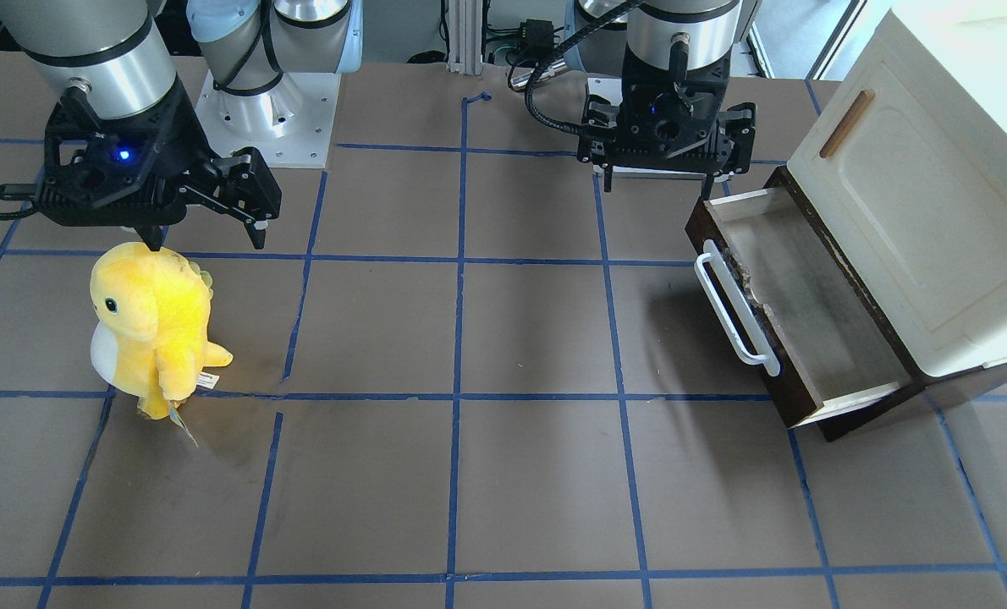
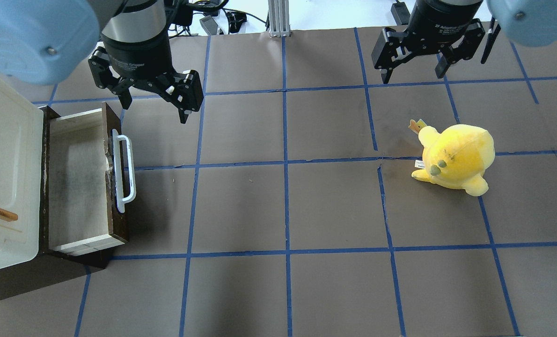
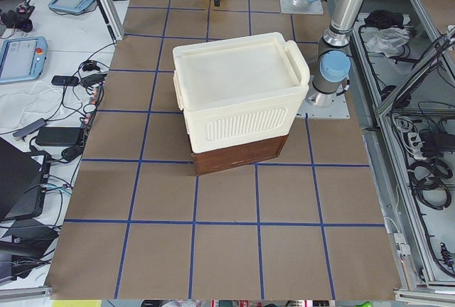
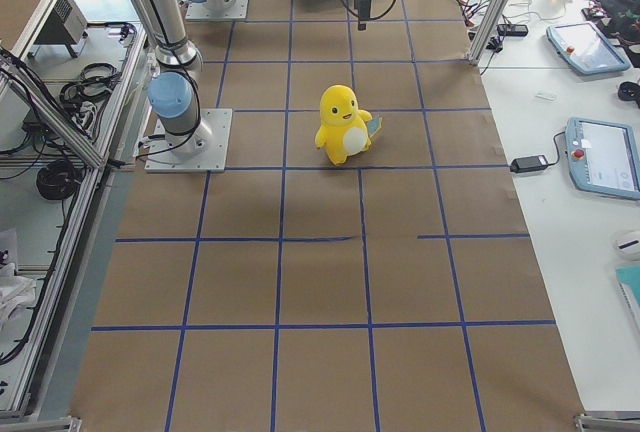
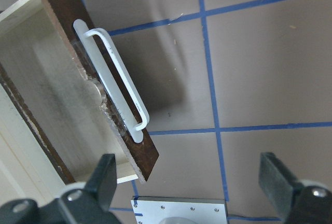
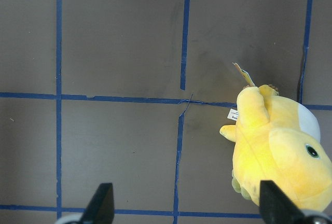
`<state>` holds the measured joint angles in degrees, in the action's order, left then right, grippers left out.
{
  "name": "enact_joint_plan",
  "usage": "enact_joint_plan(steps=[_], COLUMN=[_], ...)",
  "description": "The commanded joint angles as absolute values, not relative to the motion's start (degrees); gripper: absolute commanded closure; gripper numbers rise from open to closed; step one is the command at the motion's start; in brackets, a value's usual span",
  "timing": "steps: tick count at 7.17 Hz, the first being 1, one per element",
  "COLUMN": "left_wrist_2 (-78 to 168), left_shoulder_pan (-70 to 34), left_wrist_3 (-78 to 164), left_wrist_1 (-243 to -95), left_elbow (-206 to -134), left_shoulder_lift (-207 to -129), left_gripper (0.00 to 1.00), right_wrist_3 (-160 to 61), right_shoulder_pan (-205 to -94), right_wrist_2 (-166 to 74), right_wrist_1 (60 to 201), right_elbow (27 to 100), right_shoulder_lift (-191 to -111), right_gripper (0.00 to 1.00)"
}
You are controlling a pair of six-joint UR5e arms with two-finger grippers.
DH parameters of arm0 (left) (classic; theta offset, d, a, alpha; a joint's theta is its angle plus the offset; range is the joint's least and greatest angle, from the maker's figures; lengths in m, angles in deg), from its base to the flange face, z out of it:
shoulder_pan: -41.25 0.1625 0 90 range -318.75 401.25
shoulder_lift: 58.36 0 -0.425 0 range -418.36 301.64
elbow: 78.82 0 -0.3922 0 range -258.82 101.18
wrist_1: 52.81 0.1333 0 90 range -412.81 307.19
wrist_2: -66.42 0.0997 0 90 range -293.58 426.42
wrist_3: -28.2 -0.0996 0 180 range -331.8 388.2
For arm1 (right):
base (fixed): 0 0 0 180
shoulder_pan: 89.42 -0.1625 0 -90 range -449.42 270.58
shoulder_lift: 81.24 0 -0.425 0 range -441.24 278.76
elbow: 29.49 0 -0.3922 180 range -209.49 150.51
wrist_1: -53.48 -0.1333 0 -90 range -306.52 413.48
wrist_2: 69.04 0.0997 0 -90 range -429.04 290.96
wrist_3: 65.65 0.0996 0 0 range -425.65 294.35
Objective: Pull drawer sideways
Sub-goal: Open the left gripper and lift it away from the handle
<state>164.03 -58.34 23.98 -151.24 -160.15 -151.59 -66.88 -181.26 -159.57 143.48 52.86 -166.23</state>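
The drawer [image 2: 77,182] stands pulled out of the cabinet, with a dark brown front, a long white bar handle [image 2: 125,173] and a pale empty inside. It shows in the front-facing view [image 1: 795,309] and the left wrist view [image 5: 62,105] too. My left gripper [image 2: 154,100] is open and empty, above the table beside the drawer's near end, apart from the handle; it also shows in the front-facing view [image 1: 660,182]. My right gripper [image 2: 414,70] is open and empty, on the robot side of the yellow plush toy [image 2: 454,157].
The cream cabinet [image 2: 2,173] with a small wooden handle sits over the drawer's brown base [image 3: 238,154]. The yellow plush toy [image 1: 152,326] stands on the right half of the brown, blue-taped table [image 2: 283,206]. The left arm's base plate [image 5: 179,211] lies below the wrist.
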Motion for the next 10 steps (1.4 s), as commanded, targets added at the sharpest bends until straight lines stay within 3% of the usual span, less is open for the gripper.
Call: enact_joint_plan(steps=[1,4,10], left_wrist_2=[157.83,157.65,157.02], left_shoulder_pan=[-53.25,-52.61,-51.82], left_wrist_3=[13.06,14.91,19.58], left_wrist_1=[-146.61,-137.56,-143.31], left_elbow=[-163.27,-164.94,-165.04], left_shoulder_lift=[-150.12,-149.59,-146.78], left_gripper=[0.0,0.0,0.0], right_wrist_3=[-66.88,-66.88,-66.88], right_shoulder_pan=[-181.26,-181.26,-181.26], right_wrist_2=[-159.57,-159.57,-159.57], right_wrist_1=[143.48,143.48,143.48], right_elbow=[52.86,52.86,52.86], right_shoulder_lift=[-166.23,-166.23,-166.23], right_gripper=[0.0,0.0,0.0])
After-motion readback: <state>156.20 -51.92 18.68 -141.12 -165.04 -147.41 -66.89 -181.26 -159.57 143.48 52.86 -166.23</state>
